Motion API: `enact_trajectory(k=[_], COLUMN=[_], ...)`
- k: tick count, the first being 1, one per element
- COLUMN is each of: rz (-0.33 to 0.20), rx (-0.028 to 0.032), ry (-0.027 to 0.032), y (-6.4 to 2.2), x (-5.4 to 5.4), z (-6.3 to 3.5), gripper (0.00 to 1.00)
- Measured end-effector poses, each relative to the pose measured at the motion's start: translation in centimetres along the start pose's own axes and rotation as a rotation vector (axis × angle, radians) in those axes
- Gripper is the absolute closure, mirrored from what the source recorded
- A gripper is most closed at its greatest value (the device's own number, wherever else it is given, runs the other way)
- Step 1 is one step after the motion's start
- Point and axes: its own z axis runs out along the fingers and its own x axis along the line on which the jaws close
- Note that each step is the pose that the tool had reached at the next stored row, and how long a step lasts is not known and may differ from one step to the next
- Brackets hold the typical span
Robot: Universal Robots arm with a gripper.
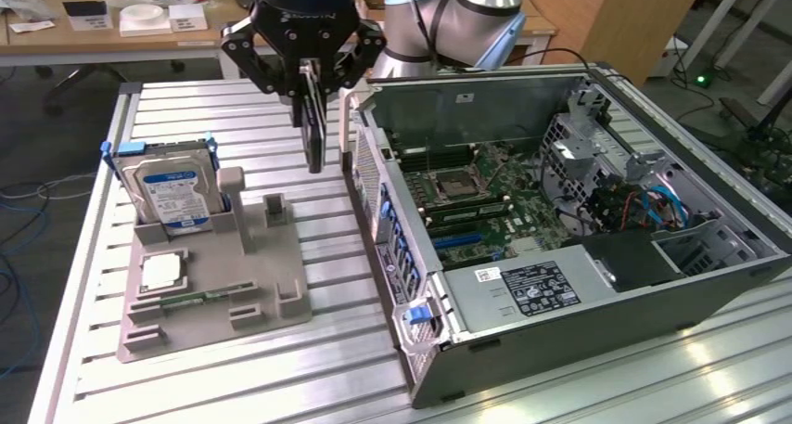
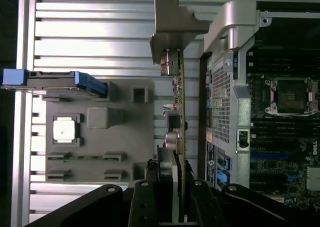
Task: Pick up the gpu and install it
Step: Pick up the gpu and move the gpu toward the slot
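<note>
Fingers [image 2: 144,204] clamped on the gpu [image 1: 315,136] — held upright beside the open case [image 1: 594,340].

The end effector [image 1: 314,92] hangs pointing straight down, clamped on the upright gpu [image 1: 317,138].

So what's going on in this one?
The arm's gripper is shut on the gpu and holds it on edge in the air above the slatted table. The card hangs between the grey parts holder and the open computer case, close to the case's perforated end wall. It is not yet in the case. A hard drive stands upright in the holder.
</note>
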Motion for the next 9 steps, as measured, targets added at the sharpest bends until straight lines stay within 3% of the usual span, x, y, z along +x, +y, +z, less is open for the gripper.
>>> enact_trajectory(k=[9], rz=[0.0], rx=[-0.0001], ry=[-0.0001], y=[0.0], x=[-0.52], z=[0.0], gripper=[0.72])
